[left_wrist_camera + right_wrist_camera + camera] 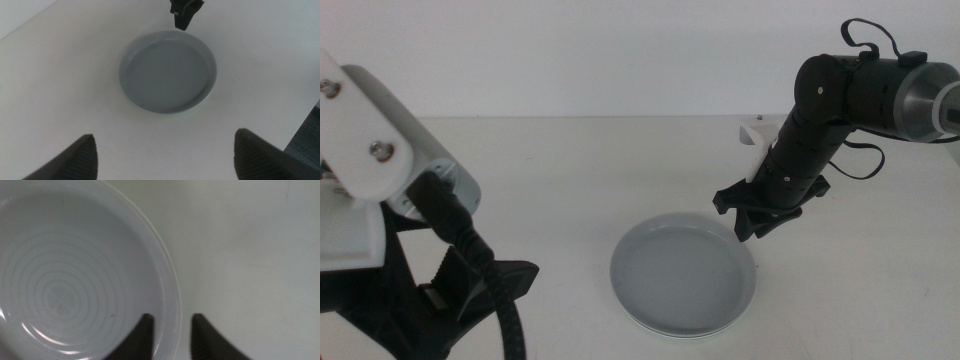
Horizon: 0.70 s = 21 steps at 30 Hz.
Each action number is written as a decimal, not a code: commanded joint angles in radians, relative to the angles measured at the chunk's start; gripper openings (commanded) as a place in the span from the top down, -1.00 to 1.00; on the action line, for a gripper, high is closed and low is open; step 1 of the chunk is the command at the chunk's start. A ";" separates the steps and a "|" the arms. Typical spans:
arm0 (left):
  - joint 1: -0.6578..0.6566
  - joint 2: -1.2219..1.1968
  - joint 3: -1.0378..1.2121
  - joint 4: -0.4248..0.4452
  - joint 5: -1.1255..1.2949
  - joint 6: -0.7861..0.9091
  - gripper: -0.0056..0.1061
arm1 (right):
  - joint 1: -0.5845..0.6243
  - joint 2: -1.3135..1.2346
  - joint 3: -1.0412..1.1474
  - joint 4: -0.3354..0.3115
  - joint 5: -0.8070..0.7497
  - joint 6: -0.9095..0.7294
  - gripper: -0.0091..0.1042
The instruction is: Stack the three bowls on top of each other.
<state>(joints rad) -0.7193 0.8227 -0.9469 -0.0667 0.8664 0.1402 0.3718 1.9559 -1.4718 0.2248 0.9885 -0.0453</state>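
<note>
The light grey-blue bowl [682, 270] sits on top of a stack at the table's middle front. It also shows in the left wrist view [167, 72] and the right wrist view [65, 280]. A creamy white rim [655, 323] shows just under it. A thin pale greenish edge [170, 114] shows lowest; I cannot tell more of the mint green bowl. My right gripper [757, 225] is at the stack's far right rim, its jaws a little apart on either side of the rim [172, 330]. My left gripper [165, 160] is wide open and empty, high at the front left [490, 285].
The left arm's white body [380, 140] fills the left side of the middle view. A small white bracket is fixed to the right arm. The table's edge [305, 125] shows in the left wrist view.
</note>
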 commanded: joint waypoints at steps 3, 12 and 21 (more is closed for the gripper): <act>-0.003 -0.005 -0.028 -0.006 -0.062 -0.008 -0.99 | 0.001 -0.077 -0.036 -0.003 0.000 -0.008 0.08; -0.003 -0.005 -0.028 -0.006 -0.062 -0.008 -0.99 | 0.000 -0.162 -0.183 -0.010 0.159 -0.088 -0.21; 0.007 0.020 -0.034 0.025 -0.164 -0.013 -0.99 | -0.045 -0.259 -0.203 -0.004 0.214 -0.125 -0.20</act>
<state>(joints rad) -0.7179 0.8293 -0.9469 -0.0540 0.8232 0.1405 0.3486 1.7660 -1.6428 0.2171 1.2173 -0.1582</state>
